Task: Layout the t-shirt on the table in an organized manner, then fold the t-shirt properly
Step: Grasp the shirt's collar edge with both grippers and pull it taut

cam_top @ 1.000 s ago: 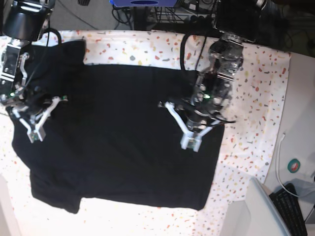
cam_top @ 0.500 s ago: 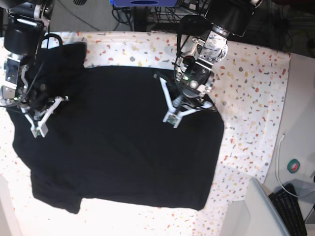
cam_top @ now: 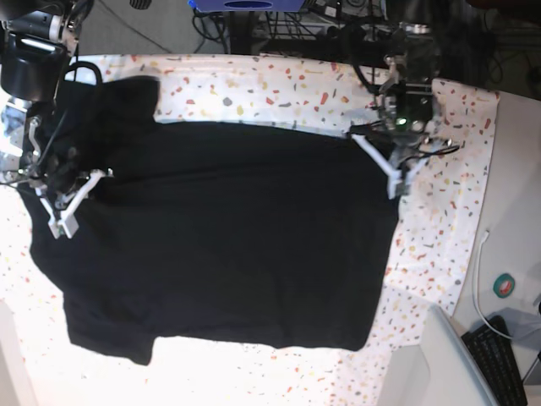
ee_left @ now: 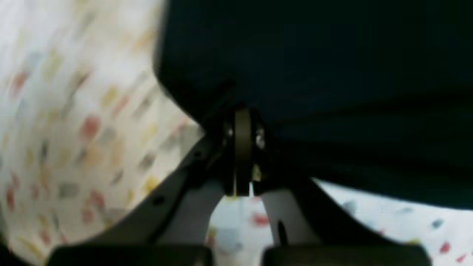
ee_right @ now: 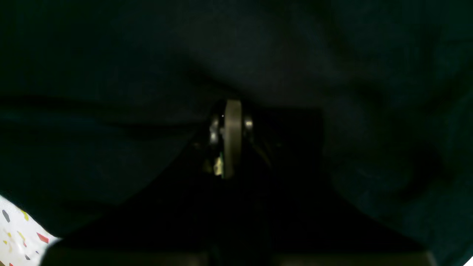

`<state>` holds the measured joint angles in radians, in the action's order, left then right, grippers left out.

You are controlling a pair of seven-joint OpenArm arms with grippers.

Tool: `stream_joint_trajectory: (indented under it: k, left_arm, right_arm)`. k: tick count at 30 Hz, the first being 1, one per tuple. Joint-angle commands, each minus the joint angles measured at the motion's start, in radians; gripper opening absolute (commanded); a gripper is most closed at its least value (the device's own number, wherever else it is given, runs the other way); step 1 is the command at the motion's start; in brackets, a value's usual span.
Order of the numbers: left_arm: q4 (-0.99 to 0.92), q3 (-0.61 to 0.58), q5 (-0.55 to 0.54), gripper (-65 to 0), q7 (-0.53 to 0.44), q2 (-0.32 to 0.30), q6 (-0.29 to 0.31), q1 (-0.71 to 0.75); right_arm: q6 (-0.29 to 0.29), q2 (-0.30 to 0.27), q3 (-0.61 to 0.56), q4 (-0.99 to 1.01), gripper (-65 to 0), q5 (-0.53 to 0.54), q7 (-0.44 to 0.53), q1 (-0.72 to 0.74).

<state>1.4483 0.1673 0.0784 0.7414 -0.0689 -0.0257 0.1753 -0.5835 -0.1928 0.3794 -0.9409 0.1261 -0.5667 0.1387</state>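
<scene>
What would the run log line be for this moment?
phase: spreading | t-shirt: flat on table | left gripper: fingers shut on shirt edge | right gripper: fingers shut on shirt fabric

No text, label, brand, number or sign can be read in any view. The t-shirt (cam_top: pixel 220 237) shows only plain black cloth, and both wrist views are too dark or blurred to show any lettering.
</scene>
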Motion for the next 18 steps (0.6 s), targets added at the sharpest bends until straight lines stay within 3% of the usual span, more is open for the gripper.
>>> stream_joint_trajectory:
  k: [1, 3, 9, 13, 18]
  left_arm:
    - [0.029, 0.03, -0.016, -65.0, 0.023, -0.001, -0.009, 0.013]
    - [0.068, 0.093, -0.093, -65.0, 0.023, -0.001, -0.009, 0.054]
    - [0.177, 0.252, -0.286, -65.0, 0.023, 0.004, -0.009, 0.185]
    - [0.268, 0.263, -0.403, -65.0, 0.023, -0.007, -0.009, 0.252]
    - [0.329, 0.228, -0.423, -65.0, 0.031, -0.009, -0.009, 0.211]
  right_arm:
    - [0.075, -0.009, -0.004, 0.009, -65.0, -0.069, -0.046, -0.003]
    - [0.115, -0.007, -0.007, 0.009, -65.0, -0.069, -0.046, -0.003]
    - [0.119, -0.001, -0.006, -0.002, -65.0, -0.067, -0.049, -0.009]
    - [0.119, 0.02, -0.003, -0.108, -65.0, -0.064, -0.049, -0.057]
    - [0.119, 0.063, 0.003, -0.361, -65.0, -0.064, -0.052, -0.149]
